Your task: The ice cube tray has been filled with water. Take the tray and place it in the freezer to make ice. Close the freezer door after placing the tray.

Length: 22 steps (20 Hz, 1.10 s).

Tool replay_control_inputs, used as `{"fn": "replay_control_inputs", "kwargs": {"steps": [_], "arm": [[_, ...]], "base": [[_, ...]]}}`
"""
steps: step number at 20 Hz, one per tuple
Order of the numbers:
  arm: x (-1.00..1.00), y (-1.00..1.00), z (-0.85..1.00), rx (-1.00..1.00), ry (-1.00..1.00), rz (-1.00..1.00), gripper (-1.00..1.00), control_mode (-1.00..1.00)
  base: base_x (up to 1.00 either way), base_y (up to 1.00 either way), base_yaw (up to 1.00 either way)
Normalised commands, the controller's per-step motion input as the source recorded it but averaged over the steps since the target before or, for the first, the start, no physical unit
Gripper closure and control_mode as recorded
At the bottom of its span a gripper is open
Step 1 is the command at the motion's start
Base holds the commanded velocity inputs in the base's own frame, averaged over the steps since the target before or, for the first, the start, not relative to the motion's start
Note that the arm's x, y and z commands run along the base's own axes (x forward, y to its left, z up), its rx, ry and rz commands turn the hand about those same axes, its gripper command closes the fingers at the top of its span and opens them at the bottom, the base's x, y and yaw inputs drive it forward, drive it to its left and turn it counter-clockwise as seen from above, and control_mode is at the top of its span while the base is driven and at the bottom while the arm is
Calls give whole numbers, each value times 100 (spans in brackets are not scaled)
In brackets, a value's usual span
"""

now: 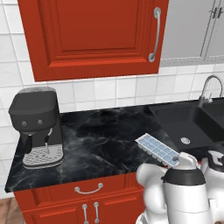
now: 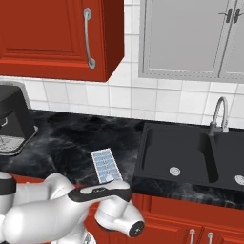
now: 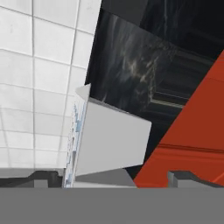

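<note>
Gripper [image 3: 118,178]: in the hand view I see my two dark fingertips at the bottom edge, far apart, so the jaws stand wide with nothing clamped. The pale grey wall of the ice cube tray [image 3: 111,140] rises between them, seen edge-on.

Contact: I cannot tell whether either fingertip touches the tray; I judge I am lined up for a grip, not yet closed.

Ice cube tray: on the black marble counter [image 1: 100,140], near its front edge. Lower right of the left base view [image 1: 156,149], partly behind my arm; lower middle of the right base view [image 2: 106,166], just left of the black sink [image 2: 178,152].

Water [image 1: 154,146]: pale blue fill in two rows of cells, open on top.

Risk, spill: the hand looks rolled relative to the counter; lifting at a tilt would pour water out of the cells.

Risk, slip: the tray is thin, so a shallow or off-centre pinch could let it pivot.

Risk, push: closing unevenly could shove the tray towards the counter edge above the red drawers [image 1: 87,190], or towards the sink.

Risk, clearance: the red upper cabinet [image 1: 94,37] hangs over the counter; a high swing could clip it.

Coffee machine [image 1: 37,127]: far left, well apart; no worry.
</note>
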Motion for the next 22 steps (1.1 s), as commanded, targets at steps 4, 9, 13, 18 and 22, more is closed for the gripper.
{"fn": "replay_control_inputs", "kwargs": {"steps": [4,9,13,18,22], "arm": [[1,4,0,0,-6,-12,-100,-100],[16,10,0,0,-1,-9,-100,-100],[27,18,0,0,0,-8,-100,-100],[28,29,0,0,0,-7,-100,-100],[27,38,-4,0,0,-6,-100,-100]], "base": [[0,0,0],[0,0,0],[0,0,0],[0,0,0],[0,0,0]]}}
